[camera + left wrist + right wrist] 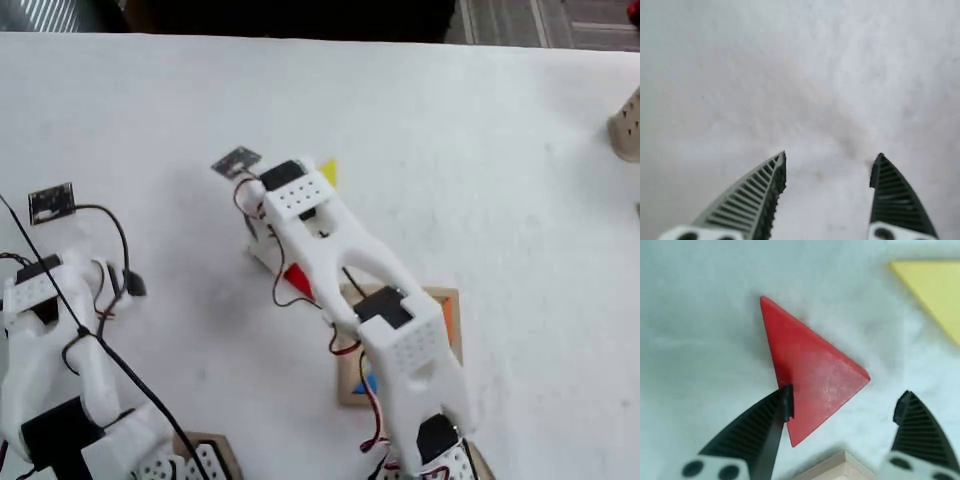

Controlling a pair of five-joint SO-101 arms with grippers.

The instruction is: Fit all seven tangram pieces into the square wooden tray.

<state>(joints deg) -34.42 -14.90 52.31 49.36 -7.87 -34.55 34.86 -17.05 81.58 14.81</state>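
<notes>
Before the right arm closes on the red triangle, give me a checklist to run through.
1. Right gripper open: ok.
2. Red triangle between its fingertips: not yet.
3. Yellow piece apart from the red triangle: ok.
4. Left gripper open over bare table, away from the pieces: ok.
5. Room left in the tray: cannot tell, mostly hidden.

Free table (790, 75) under left end effector (829, 167); red triangle (810, 372), tray (840, 467) under right end effector (845, 392)
</notes>
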